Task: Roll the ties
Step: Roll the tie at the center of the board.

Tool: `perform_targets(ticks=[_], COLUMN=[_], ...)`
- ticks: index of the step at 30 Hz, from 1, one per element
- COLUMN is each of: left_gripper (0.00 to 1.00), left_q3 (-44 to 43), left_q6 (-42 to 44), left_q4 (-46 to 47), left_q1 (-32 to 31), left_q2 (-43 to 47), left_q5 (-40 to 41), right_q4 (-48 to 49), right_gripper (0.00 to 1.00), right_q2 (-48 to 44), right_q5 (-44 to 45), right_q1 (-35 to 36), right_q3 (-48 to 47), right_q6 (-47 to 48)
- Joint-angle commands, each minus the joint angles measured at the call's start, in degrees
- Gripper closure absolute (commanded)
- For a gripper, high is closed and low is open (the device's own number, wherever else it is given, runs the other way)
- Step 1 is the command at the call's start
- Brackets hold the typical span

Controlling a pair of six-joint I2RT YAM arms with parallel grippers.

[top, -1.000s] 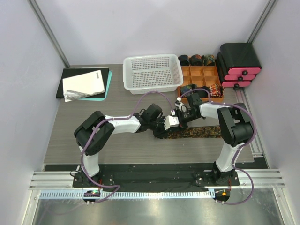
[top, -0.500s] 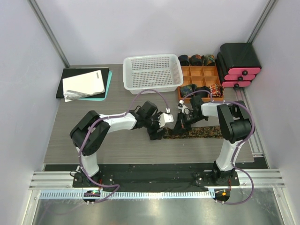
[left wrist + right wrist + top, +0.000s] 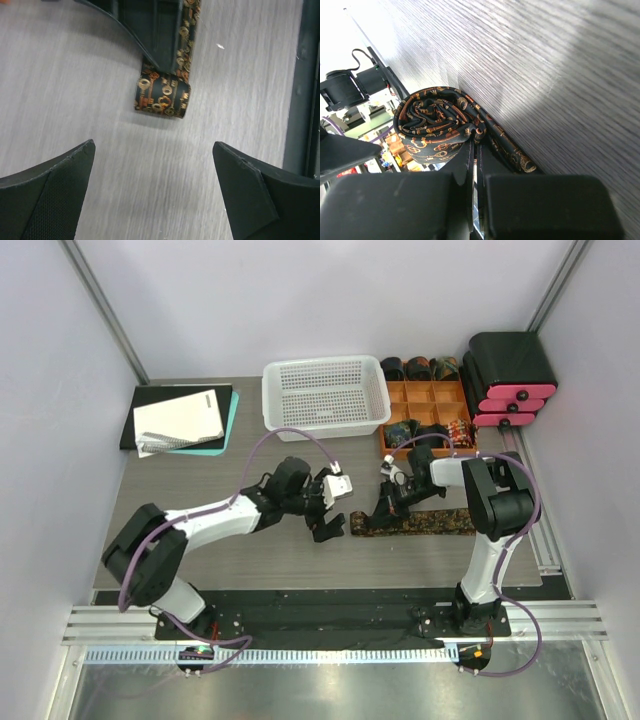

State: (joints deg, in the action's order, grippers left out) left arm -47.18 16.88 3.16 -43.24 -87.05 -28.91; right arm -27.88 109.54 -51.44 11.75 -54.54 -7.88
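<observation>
**A:** What had changed when we compared this with the view a second before?

**B:** Mostly the left gripper (image 3: 336, 520). Earlier we had seen it pressed in against the right gripper (image 3: 380, 518) at the tie's left end. By this moment it had pulled away to the left and stood apart from the fabric, over bare table (image 3: 200, 540). Its jaws had also spread. In the left wrist view its two fingers (image 3: 52, 192) stood wide apart with nothing between them.

**A:** And the right one?

**B:** It had sunk a little toward the table, and its jaws had come together. In its own wrist view we saw the tips closed and touching the rolled end (image 3: 162, 95). We could not tell whether any cloth was caught between them.

**A:** Where did the tie (image 3: 425, 523) lie?

**B:** It lay flat on the table, nearer to the arms than the orange tray (image 3: 395, 430) and near the right arm's side.

**A:** Which way did it run?

**B:** From above, we saw its long axis running left to right, parallel to the table's near edge. The rolled end sat at the left, facing the left gripper. The unrolled stretch led off to the right, and the coil's own axis lay across the tie's width.
</observation>
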Motion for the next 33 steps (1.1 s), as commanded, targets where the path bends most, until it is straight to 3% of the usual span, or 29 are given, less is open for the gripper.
perform_targets(ticks=[1, 3, 6, 9, 17, 25, 31, 33], left_gripper=[0.00, 0.00, 0.00, 0.01, 0.39, 0.42, 0.62, 0.60], left_q3=[-7.89, -7.15, -1.17, -1.77, -2.92, -4.15, -5.20, -4.68], left_q6=[-0.46, -0.80, 0.61, 0.26, 1.92, 2.63, 3.77, 3.68], left_q4=[-4.37, -1.86, 10.18, 11.43, 15.12, 15.65, 12.58, 12.05], left_q1=[0.62, 0.62, 0.36, 0.35, -1.49, -3.51, -4.39, -4.39], left_q2=[-6.19, -7.35, -7.52, -11.02, -15.70, -14.29, -16.75, -16.23], left_q5=[-6.77, -5.91, -3.97, -5.19, -6.25, -7.39, -7.48, -6.44], right_q4=[2.83, 4.23, 5.90, 8.18, 14.95, 17.86, 18.21, 18.04], right_gripper=[0.99, 0.99, 0.99, 0.99, 0.99, 0.99, 0.99, 0.99], right_q2=[2.00, 1.91, 2.08, 2.17, 3.84, 4.72, 4.72, 4.81], right_q5=[7.67, 7.50, 6.97, 5.92, 4.16, 3.72, 3.54, 3.54], right_q1=[0.91, 1.70, 2.58, 3.28, 3.98, 5.21, 5.30, 5.39], right_q3=[0.93, 1.46, 1.81, 2.42, 4.44, 4.71, 4.62, 4.54], right_q6=[0.85, 0.15, -1.34, -3.01, -8.37, -10.93, -11.45, -11.37])
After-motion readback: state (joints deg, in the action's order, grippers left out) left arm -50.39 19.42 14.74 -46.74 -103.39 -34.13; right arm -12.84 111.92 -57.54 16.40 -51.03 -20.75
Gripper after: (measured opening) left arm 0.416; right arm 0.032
